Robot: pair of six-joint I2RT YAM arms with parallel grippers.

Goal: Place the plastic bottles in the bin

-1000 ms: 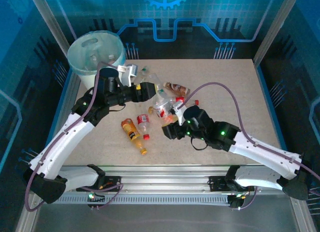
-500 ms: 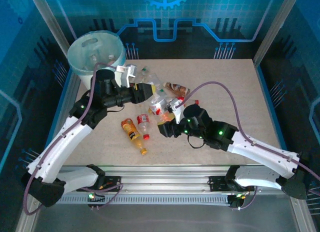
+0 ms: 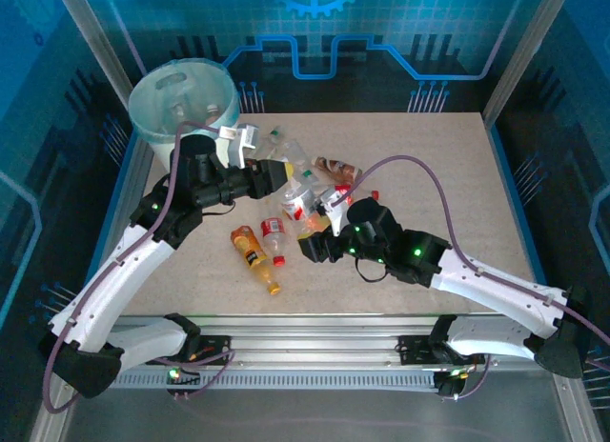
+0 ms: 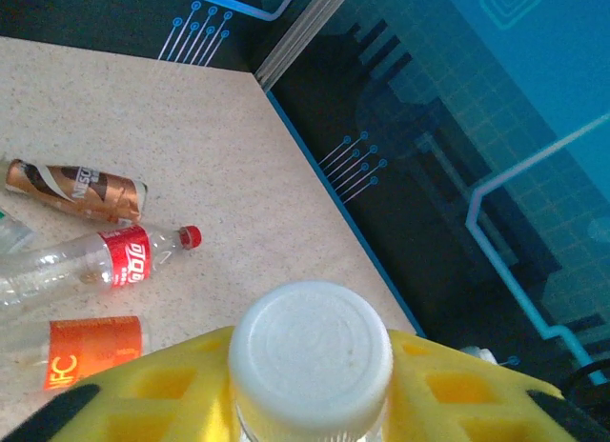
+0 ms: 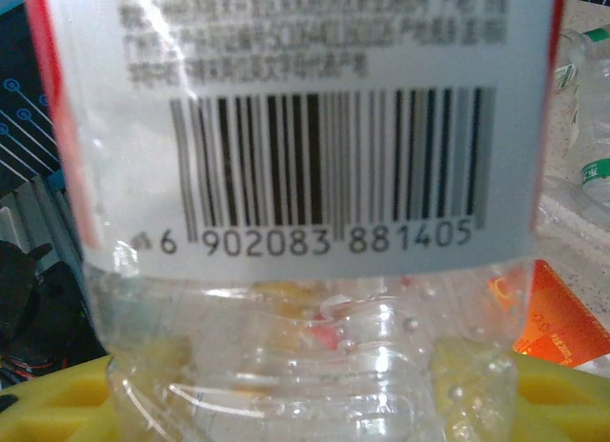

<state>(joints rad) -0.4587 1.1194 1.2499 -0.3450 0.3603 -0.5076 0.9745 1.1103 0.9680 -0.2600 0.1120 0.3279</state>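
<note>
left arm: reached up from the near-left base, elbow just beside the bin (image 3: 141, 118), wrist turned right over the bottle pile
left tool (image 4: 310, 396): closed on white-capped bottle (image 4: 310, 351), yellow fingers (image 4: 181, 366) on either side below the cap
right arm: stretched from the near-right base toward centre, forearm well above the surface (image 3: 438, 156)
right tool (image 5: 305, 413): gripping barcode-label bottle (image 5: 305, 156), clear with a red-edged label, held just beside the pile
change: left tool's jaws had come in onto the bottle since a second ago; left elbow drew slightly left; right arm and its bottle shifted a little left
unchanged: orange bottle (image 3: 254, 255) and small red-label bottle (image 3: 274, 234) lay where they were, near centre
other bottles: brown bottle (image 3: 335, 166) lay at the far side of the pile; a few sat inside the bin
bin place: far-left corner, at the surface edge
open room: right half and far strip of the surface were bare; near strip in front of the orange bottle was bare too
</note>
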